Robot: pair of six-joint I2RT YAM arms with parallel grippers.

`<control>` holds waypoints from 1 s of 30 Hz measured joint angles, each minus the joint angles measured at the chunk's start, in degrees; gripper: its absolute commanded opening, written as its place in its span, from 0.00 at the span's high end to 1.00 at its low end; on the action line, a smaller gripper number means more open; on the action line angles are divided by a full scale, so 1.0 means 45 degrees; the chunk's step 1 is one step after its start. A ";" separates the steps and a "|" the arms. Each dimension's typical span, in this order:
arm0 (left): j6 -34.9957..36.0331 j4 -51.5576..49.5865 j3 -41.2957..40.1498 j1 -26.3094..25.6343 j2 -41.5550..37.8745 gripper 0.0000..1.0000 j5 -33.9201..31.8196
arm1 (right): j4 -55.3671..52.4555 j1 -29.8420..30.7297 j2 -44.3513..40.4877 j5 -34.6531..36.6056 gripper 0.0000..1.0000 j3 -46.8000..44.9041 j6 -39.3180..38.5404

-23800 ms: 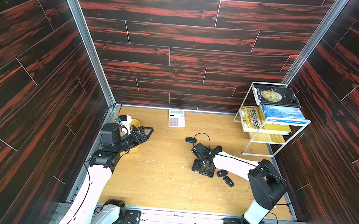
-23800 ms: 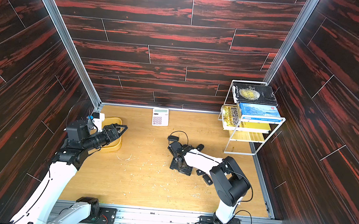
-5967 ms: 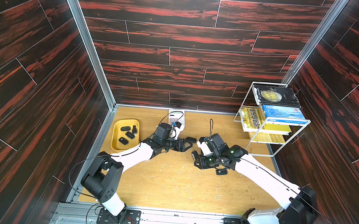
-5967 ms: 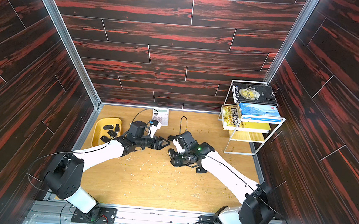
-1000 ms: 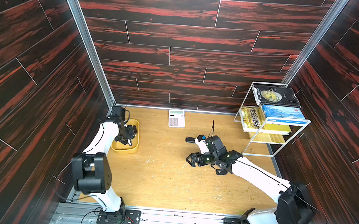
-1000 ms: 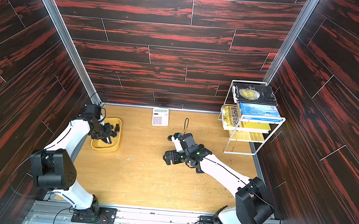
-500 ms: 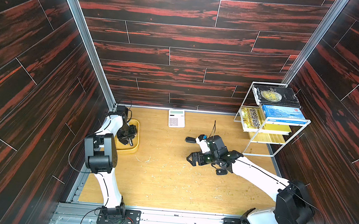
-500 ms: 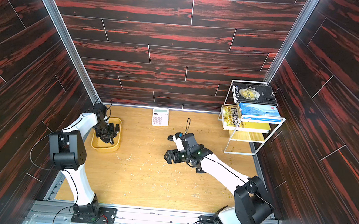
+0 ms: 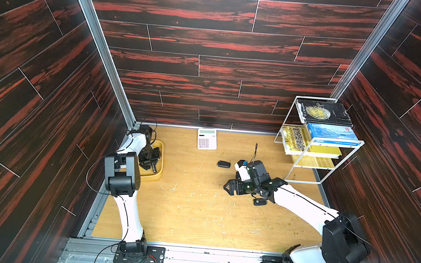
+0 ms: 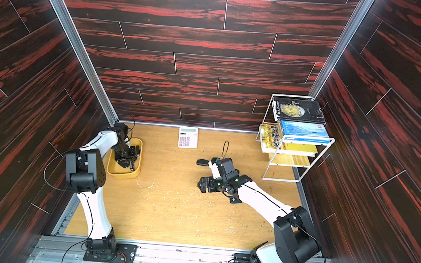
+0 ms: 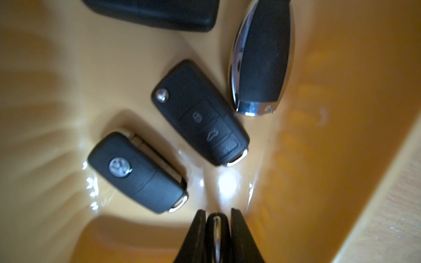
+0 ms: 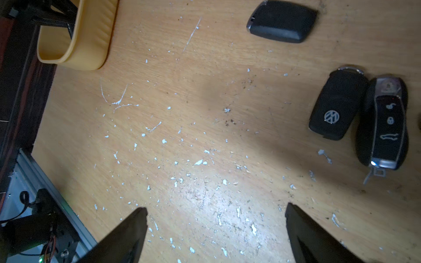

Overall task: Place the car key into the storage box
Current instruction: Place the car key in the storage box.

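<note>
A: Where's the car key point(image 11: 216, 230) sitting?
B: Left end effector point(image 11: 216, 214) is pinching it tight, edge-on, inside the yellow storage box point(image 10: 122, 174). Other fobs point(image 11: 200, 113) are lying just beside it, crowding the floor.
A: Right one?
B: Right end effector point(image 12: 216, 211) is gaping wide, holding nothing, hovering over the counter point(image 9: 197, 214) near loose keys point(image 12: 337, 104).

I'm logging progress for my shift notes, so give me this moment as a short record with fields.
left gripper: shut on a car key, over the storage box
right gripper: open, empty, above the table
keys lying in box: four: logo key, button key, chrome-edged key, cut-off black key
keys on table: three: flat fob, badged key, chrome-trimmed key
held key released: not yet
</note>
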 measured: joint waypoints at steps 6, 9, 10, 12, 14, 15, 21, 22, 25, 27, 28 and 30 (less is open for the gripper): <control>0.0073 -0.0393 0.0447 -0.0019 0.0811 0.65 0.0330 | -0.0209 -0.0505 -0.0471 0.0199 0.02 -0.0486 0.0151; 0.0112 -0.0529 0.0486 -0.0024 0.0821 0.56 0.0544 | -0.0330 -0.0835 -0.0651 0.0209 0.02 -0.0573 0.0194; 0.0092 -0.0563 0.0534 -0.0029 0.0821 0.51 0.0602 | -0.0369 -0.0918 -0.0690 0.0209 0.02 -0.0573 0.0209; 0.0151 -0.0656 0.0631 -0.0039 0.0831 0.43 0.0714 | -0.0432 -0.1064 -0.0797 0.0214 0.02 -0.0573 0.0228; 0.0189 -0.0690 0.0651 -0.0039 0.0831 0.37 0.0699 | -0.0486 -0.1132 -0.0889 0.0214 0.01 -0.0573 0.0238; 0.0185 -0.0695 0.0651 -0.0039 0.0831 0.36 0.0690 | -0.0515 -0.1141 -0.0937 0.0214 0.02 -0.0573 0.0238; 0.0214 -0.0704 0.0651 -0.0039 0.0831 0.34 0.0665 | -0.0675 -0.1234 -0.0996 0.0214 0.02 -0.0573 0.0243; 0.0204 -0.0704 0.0651 -0.0039 0.0816 0.33 0.0646 | -0.0695 -0.1248 -0.0996 0.0214 0.02 -0.0573 0.0243; 0.0204 -0.0704 0.0646 -0.0039 0.0719 0.32 0.0525 | -0.0777 -0.1287 -0.0996 0.0219 0.02 -0.0568 0.0248; 0.0204 -0.0729 0.0646 -0.0039 0.0539 0.30 0.0369 | -0.0855 -0.1302 -0.0991 0.0219 0.02 -0.0544 0.0262; 0.0204 -0.0753 0.0646 -0.0039 0.0384 0.30 0.0248 | -0.0869 -0.1307 -0.0991 0.0219 0.01 -0.0510 0.0277; 0.0189 -0.0772 0.0641 -0.0039 -0.0024 0.30 0.0010 | -0.0884 -0.1321 -0.0967 0.0214 0.02 -0.0408 0.0282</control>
